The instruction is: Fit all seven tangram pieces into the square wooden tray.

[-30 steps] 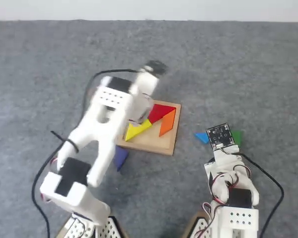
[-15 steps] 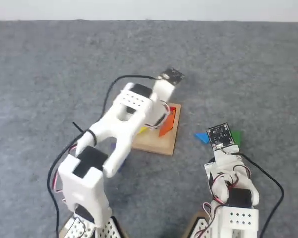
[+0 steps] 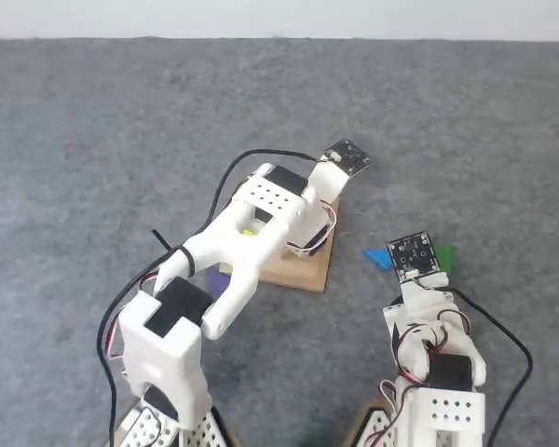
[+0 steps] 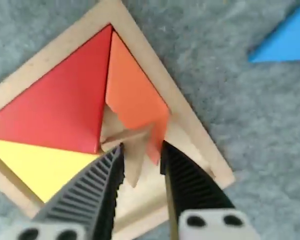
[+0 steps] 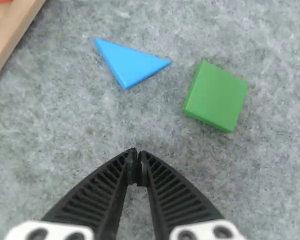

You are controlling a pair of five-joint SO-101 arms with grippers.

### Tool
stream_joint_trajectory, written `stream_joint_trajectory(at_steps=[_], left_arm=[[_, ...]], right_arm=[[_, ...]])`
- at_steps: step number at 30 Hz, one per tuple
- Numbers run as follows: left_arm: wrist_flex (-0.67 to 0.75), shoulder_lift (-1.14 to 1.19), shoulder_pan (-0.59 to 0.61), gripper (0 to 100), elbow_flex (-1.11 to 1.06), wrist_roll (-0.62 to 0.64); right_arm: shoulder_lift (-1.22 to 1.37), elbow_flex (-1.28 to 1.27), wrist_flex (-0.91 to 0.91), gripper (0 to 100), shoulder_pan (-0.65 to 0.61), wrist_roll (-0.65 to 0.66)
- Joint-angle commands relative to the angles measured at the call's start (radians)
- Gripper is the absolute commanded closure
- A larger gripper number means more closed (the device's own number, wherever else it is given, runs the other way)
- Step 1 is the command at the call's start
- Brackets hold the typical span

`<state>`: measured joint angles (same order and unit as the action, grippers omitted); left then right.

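Observation:
The square wooden tray (image 4: 187, 122) holds a red triangle (image 4: 60, 107), an orange parallelogram (image 4: 132, 95) and a yellow triangle (image 4: 40, 167). My left gripper (image 4: 141, 150) hangs open just above the tray's bare floor, its fingers on either side of the orange piece's tip and holding nothing. In the high view the left arm covers most of the tray (image 3: 298, 272). A blue triangle (image 5: 130, 65) and a green square (image 5: 216, 95) lie on the carpet right of the tray. My right gripper (image 5: 136, 154) is shut and empty, a little short of them.
A purple piece (image 3: 221, 277) peeks out beside the left arm at the tray's near left corner. Grey carpet (image 3: 93, 140) covers the table all round. The right arm (image 3: 429, 326) stands near the front edge, its wrist a little short of the blue triangle (image 3: 379, 258).
The left arm has swung to the right across the tray and now hides the pieces in the high view. The right arm has stayed still.

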<state>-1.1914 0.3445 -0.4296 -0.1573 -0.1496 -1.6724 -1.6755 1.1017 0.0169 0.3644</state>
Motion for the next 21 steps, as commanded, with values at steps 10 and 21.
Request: stream_joint_trajectory(at_steps=[10, 21], left_arm=[[0.054, -0.023, 0.086, 89, 0.061, 0.008], [0.055, -0.025, 0.1, 89, 0.085, -0.002]], right_arm=[[-0.01, -0.014, 0.004, 99.1, 0.004, 0.011], [-0.01, -0.014, 0.004, 99.0, 0.004, 0.011]])
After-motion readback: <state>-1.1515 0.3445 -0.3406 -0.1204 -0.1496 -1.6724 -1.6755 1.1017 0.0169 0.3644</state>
